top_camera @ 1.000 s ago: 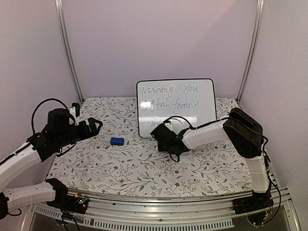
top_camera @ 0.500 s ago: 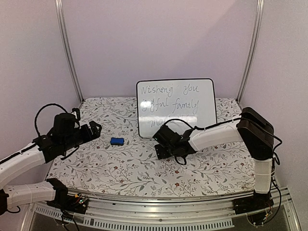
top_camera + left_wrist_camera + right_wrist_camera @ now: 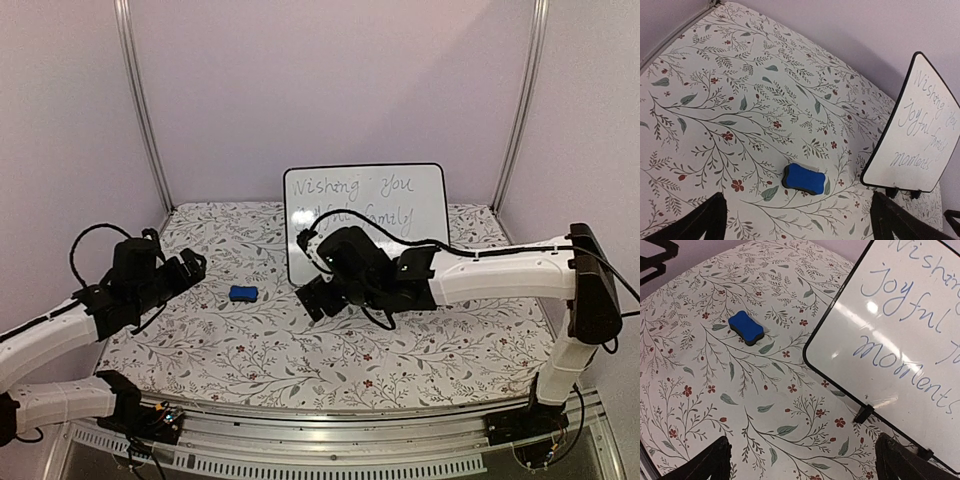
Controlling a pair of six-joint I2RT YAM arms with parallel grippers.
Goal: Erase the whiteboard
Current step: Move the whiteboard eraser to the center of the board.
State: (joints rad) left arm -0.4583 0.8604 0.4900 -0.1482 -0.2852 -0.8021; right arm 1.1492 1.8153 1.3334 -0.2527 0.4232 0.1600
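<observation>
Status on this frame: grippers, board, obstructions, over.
Left gripper open, empty; right gripper open, empty. Whiteboard upright, writing unerased. Blue eraser lies free between them; nothing blocking.

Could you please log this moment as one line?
left gripper: open | right gripper: open | eraser: ungrasped | whiteboard: written

Your surface [image 3: 250,345] is listed as off-white, printed all over with grey-green leafy sprigs and small red flowers. Your whiteboard [image 3: 372,205] has a glossy white face, a thin black frame and black feet, with handwriting that reads grey from above and blue-grey in the right wrist view; your eraser block [image 3: 242,293] is solid blue. Your left arm [image 3: 60,335] and right arm [image 3: 500,272] have white shells with black joints, the left claw [image 3: 192,266] and right claw [image 3: 312,298] are black, the walls [image 3: 330,80] are pale lilac and the upright rails [image 3: 140,110] are silver.
</observation>
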